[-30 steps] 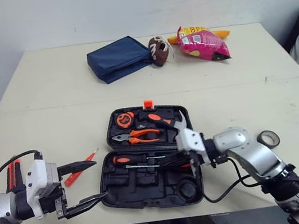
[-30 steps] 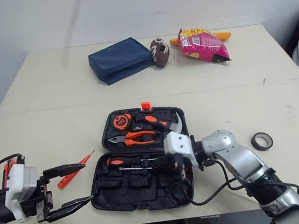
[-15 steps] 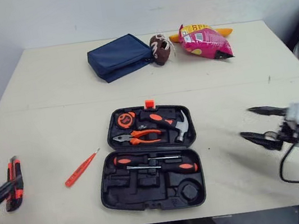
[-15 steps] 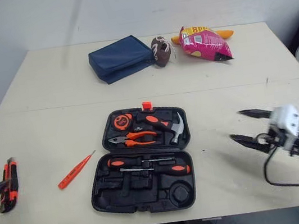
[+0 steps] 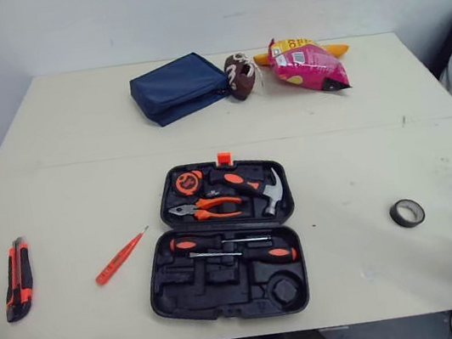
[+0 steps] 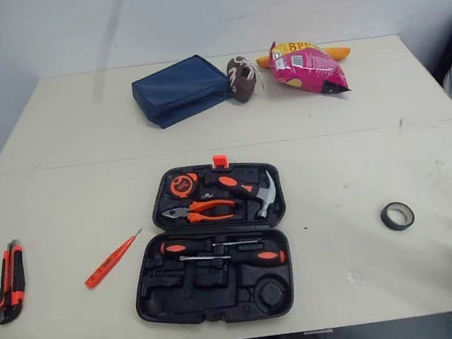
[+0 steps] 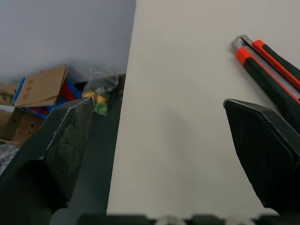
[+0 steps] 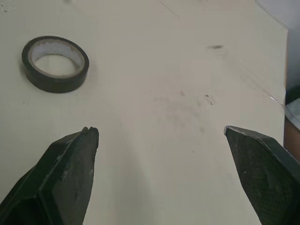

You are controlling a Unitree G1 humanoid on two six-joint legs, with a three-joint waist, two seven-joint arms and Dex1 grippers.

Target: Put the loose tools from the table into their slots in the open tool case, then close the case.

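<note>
Head camera: I see the tool case point(image 5: 184, 293) open near the table point(image 5: 78, 158) front, holding tape measure point(image 5: 186, 182), pliers point(image 5: 206, 208), hammer point(image 5: 256, 184) and screwdrivers point(image 5: 231, 243). The knife point(image 5: 15, 278), tester point(image 5: 121, 257) and tape roll point(image 5: 407, 212) lie loose outside it.

Left wrist: left gripper point(image 7: 157, 102) spread wide beside the knife.

Right wrist: right gripper point(image 8: 159, 129) spread wide near the tape roll.

Bare desk point(image 5: 65, 186) stretched on both sides of the open tool case point(image 5: 175, 285), with the orange tester pen point(image 5: 121, 257) and the utility knife point(image 5: 16, 278) lying well apart on its left and the tape roll point(image 5: 407, 212) alone on its right. Along the far edge the blue pouch point(image 5: 177, 87), a small shoe point(image 5: 239, 75) and a pink bag point(image 5: 306, 64) stood close together, well clear of the case.
</note>
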